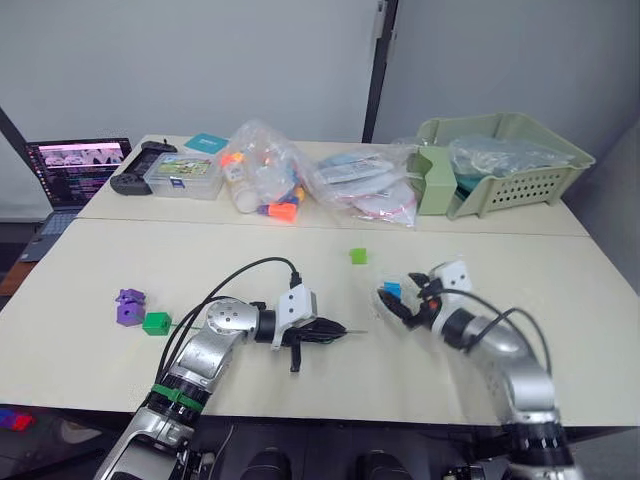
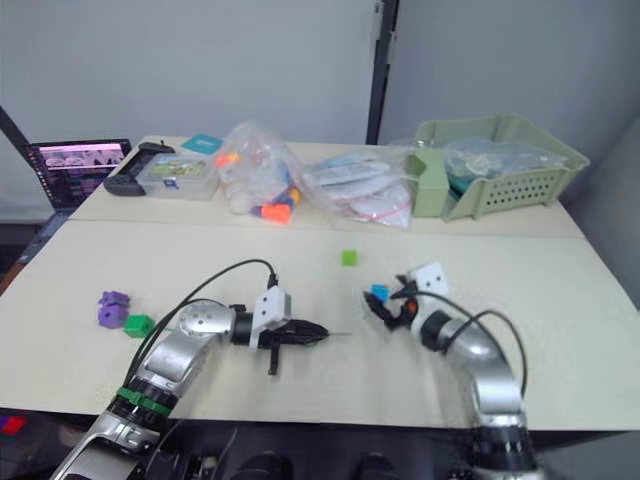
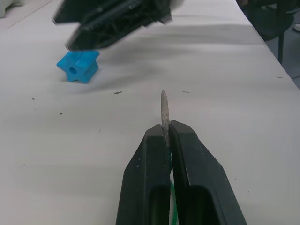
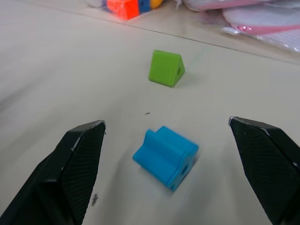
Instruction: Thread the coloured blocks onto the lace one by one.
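- Looks like the pickup step for the next bead: the right gripper, fingers spread wide, sits around the blue block, which lies on the table.
- Left gripper is pinched tight on the lace, stiff tip sticking out.
- The tip lies along the table, aimed toward the right gripper.
- Next: close on the block, lift, line its hole up with the tip.

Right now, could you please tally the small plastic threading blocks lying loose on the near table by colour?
Light green wedge-shaped plastic block: 1
Blue notched plastic block: 1
Total: 2
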Tool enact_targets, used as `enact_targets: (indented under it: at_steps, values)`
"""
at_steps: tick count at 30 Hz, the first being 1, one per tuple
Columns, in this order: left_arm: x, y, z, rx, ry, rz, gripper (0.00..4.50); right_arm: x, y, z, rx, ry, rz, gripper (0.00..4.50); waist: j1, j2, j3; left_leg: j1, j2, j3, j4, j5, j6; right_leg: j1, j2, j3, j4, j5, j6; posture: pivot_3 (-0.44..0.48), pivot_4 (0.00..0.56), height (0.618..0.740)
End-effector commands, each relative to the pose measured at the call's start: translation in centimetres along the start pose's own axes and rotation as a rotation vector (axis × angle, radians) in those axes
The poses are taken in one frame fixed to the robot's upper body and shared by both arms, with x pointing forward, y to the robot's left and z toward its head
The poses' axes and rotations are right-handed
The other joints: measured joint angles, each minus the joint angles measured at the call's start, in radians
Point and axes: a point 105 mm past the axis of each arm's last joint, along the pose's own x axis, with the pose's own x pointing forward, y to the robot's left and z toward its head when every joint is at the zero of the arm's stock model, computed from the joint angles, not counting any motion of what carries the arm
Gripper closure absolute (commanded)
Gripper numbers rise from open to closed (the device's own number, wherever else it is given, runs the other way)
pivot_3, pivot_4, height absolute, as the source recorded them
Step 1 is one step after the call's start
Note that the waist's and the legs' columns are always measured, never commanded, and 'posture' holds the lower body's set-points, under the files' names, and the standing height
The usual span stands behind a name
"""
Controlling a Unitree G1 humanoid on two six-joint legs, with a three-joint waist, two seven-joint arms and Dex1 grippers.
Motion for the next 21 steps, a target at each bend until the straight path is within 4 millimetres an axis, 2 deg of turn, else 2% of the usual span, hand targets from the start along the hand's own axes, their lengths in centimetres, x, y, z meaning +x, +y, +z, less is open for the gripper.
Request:
enact_targets:
  at_steps: [1, 7, 14, 21]
  values:
    - [0.2, 0.2, 1.3, 0.041, -0.033, -0.013, 4.5, -0.4, -0.3, 1.7, -0.047, -0.084, -0.1, 0.05, -0.005, 0.0, 0.0, 0.0, 0.0, 0.0, 0.0, 0.0, 0.0, 0.0, 0.0, 0.0, 0.0, 0.0, 0.0, 0.0, 0.15, 0.74]
    - [0.3, 0.0, 1.4, 0.043, -0.03, -0.027, 4.5, -0.3, -0.3, 1.1, -0.019, -0.084, -0.173, 0.05, -0.011, 0.0, 0.0, 0.001, 0.0, 0.001, 0.0, 0.0, 0.0, 0.001, 0.0, 0.0, 0.0, 0.0, 0.0, 0.0, 0.15, 0.74]
    - [0.2, 0.0, 1.3, 0.043, -0.026, -0.026, 4.5, 0.6, 0.9, 0.4, 0.012, -0.065, -0.146, 0.05, -0.012, 0.0, 0.0, 0.001, 0.0, 0.001, 0.0, 0.0, 0.0, 0.001, 0.0, 0.0, 0.0, 0.0, 0.0, 0.0, 0.15, 0.74]
    - [0.1, 0.1, 1.3, 0.044, -0.021, -0.02, 4.5, 1.4, 0.2, 0.0, 0.011, -0.051, -0.182, 0.05, -0.012, 0.0, 0.0, 0.001, 0.0, 0.0, 0.0, 0.0, 0.0, 0.001, 0.0, 0.0, -0.001, 0.0, 0.0, 0.0, 0.15, 0.74]
